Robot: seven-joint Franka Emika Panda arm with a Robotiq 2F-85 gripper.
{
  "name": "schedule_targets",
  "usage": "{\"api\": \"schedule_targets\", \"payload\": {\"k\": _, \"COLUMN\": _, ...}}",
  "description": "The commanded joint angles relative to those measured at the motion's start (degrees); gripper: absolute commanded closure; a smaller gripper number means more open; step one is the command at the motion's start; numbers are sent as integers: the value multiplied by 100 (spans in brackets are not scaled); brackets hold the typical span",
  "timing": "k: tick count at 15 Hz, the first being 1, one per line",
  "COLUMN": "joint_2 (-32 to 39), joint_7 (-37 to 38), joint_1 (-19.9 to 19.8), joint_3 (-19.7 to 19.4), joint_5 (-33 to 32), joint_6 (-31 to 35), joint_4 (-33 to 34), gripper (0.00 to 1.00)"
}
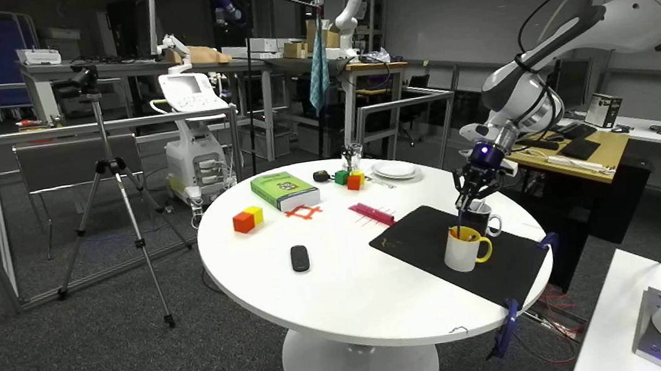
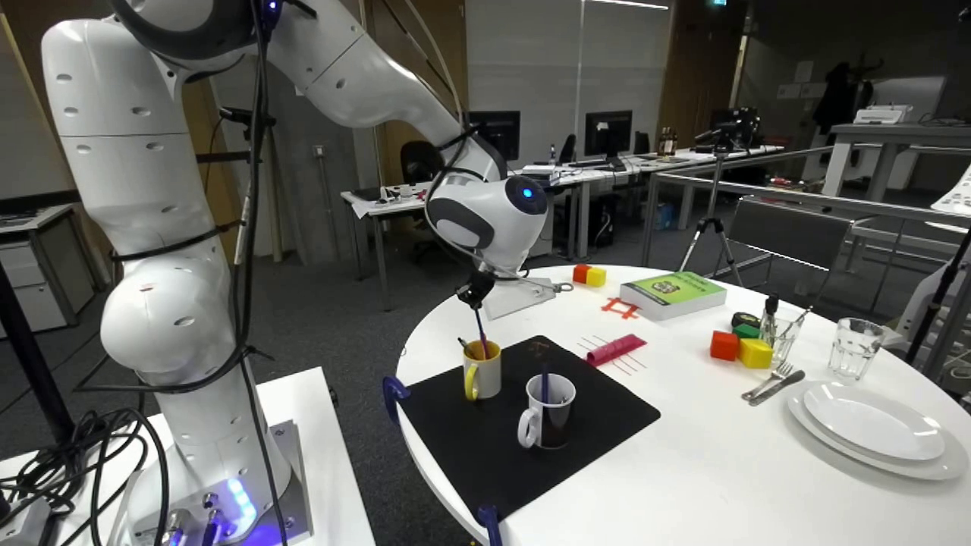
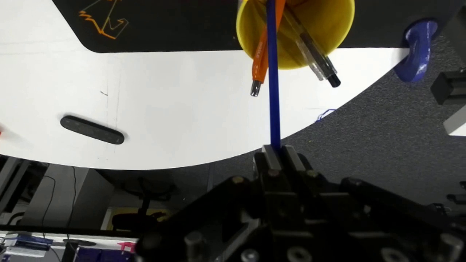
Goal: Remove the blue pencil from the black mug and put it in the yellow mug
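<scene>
The yellow mug is white outside, with a yellow inside and handle. It stands upright on the black mat in both exterior views (image 1: 460, 253) (image 2: 485, 377), with an orange pen and other pens in it. My gripper (image 2: 476, 294) is above it, shut on the blue pencil (image 2: 479, 322), which slants down into the mug's opening. The wrist view shows the fingertips (image 3: 279, 147) closed on the pencil (image 3: 273, 83) over the yellow mug (image 3: 333, 22); the pencil's lower end is hidden. The black mug (image 2: 557, 421), with white handle, stands beside it, holding another dark blue stick (image 2: 545, 383).
The black mat (image 2: 470, 440) is held by blue clamps (image 2: 392, 396) at the table edge. A pink object with thin sticks (image 2: 616, 349), a green book (image 2: 674, 292), coloured blocks (image 2: 724, 346), glasses (image 2: 851, 350), white plates (image 2: 872, 421) and a black remote (image 1: 300, 258) lie farther off.
</scene>
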Motion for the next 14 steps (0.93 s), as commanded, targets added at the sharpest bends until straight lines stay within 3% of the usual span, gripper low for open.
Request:
{"api": "schedule_targets", "payload": {"k": 1, "joint_2": 62, "joint_7": -403, "joint_1": -104, "joint_3": -15, "joint_5": 41, "joint_6": -246, "joint_4": 21, "gripper": 98}}
{"api": "schedule_targets", "payload": {"k": 7, "joint_2": 229, "joint_7": -421, "joint_1": -175, "joint_3": -29, "joint_5": -271, "joint_6": -287, "joint_4": 47, "gripper": 98}}
{"api": "schedule_targets", "payload": {"k": 8, "joint_2": 249, "joint_7": -409, "joint_1": -179, "joint_3": -30, "joint_5": -312, "joint_6": -289, "joint_4": 48, "gripper": 68}}
{"api": "schedule_targets", "payload": {"k": 10, "joint_2": 274, "joint_7": -388, "joint_1": -180, "joint_3": -29, "joint_5": -373, "joint_6": -276, "joint_4": 50, "gripper": 61}}
{"api": "schedule_targets", "payload": {"k": 14, "joint_2": 247, "joint_7": -339, "joint_1": -180, "joint_3": -25, "joint_5": -476, "joint_6": -254, "joint_4": 42, "gripper": 30}}
